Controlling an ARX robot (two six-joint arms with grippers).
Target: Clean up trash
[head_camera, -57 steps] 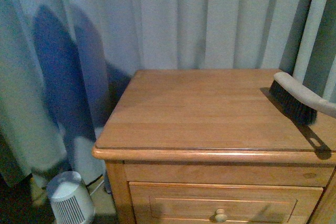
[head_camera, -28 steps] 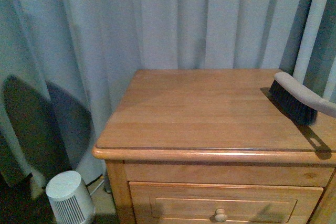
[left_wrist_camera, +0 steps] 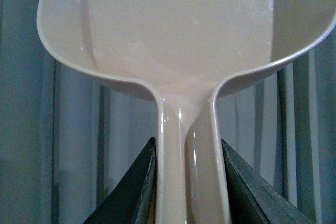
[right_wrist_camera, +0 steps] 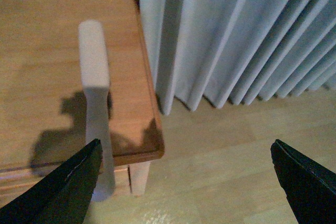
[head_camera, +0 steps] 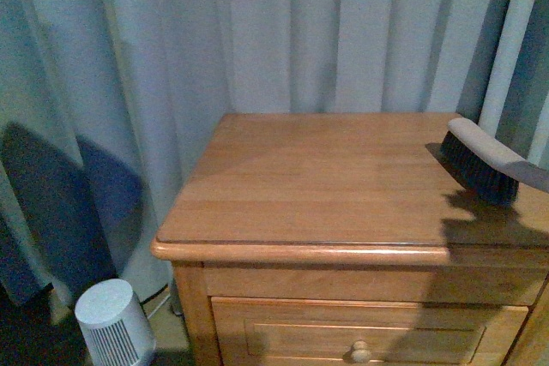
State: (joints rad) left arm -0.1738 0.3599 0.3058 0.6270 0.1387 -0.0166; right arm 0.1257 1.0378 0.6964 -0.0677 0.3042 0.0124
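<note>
The trash is out of view in every frame. In the left wrist view my left gripper [left_wrist_camera: 187, 148] is shut on the handle of the beige dustpan [left_wrist_camera: 178, 30], whose empty scoop is held up in front of the curtain. A hand brush [head_camera: 485, 165] with dark bristles and a pale back lies at the right edge of the wooden bedside table [head_camera: 300, 186]. In the right wrist view the brush [right_wrist_camera: 94, 77] has its handle sticking out over the table's edge. My right gripper [right_wrist_camera: 186, 145] hangs open above the floor beside that table corner, with one finger [right_wrist_camera: 68, 187] close to the handle. Neither arm appears in the front view.
Grey-blue curtains [head_camera: 300, 32] hang close behind and beside the table. A drawer with a round knob [head_camera: 360, 351] is under the tabletop. A small white ribbed appliance [head_camera: 111, 323] stands on the floor at the left. Light wooden floor [right_wrist_camera: 236, 171] lies beside the table.
The shadows on the left curtain have dropped lower and leftward. A new dark shadow has come over the table's right front corner by the brush. The brush has not moved.
</note>
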